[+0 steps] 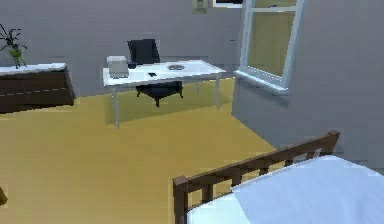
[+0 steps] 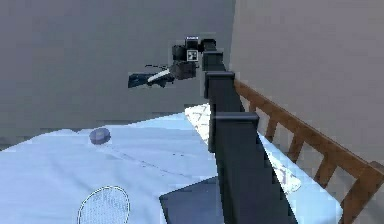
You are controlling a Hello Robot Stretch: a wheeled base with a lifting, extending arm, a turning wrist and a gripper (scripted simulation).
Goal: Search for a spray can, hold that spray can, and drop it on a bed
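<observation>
The gripper (image 2: 150, 77) hangs at the far end of the arm (image 2: 236, 140), high over the bed (image 2: 60, 170) with grey wall behind it. The pictures do not tell how its fingers stand. A slim dark shape with a bluish streak lies along them, and I cannot tell whether that is the spray can or just the fingers, so I cannot say whether anything is held.

No clear spray can shows elsewhere. On the pale blue cover, left of the arm, sits a small rounded grey blob (image 2: 99, 135) whose shape does not read as a can. Nearer lie a racket (image 2: 103, 205) and a dark flat thing (image 2: 195, 202) just beside the arm. The wooden bed frame (image 2: 300, 135) runs along the right.

In the forward view the bed's corner (image 1: 300, 195) and its frame fill the near right. Across the yellow floor stand a white desk (image 1: 165, 72), a dark chair (image 1: 145, 50) behind it, a dark dresser (image 1: 35, 88) at the far left and a window (image 1: 272, 40) at the right.

With the arm reaching out over the mattress, the drop looks like the step in hand, provided the can is at the fingers. The next move calls for a release over bare cover, left of the arm and clear of the racket and the flat thing, so that the can lands on cloth and does not roll toward an edge.
</observation>
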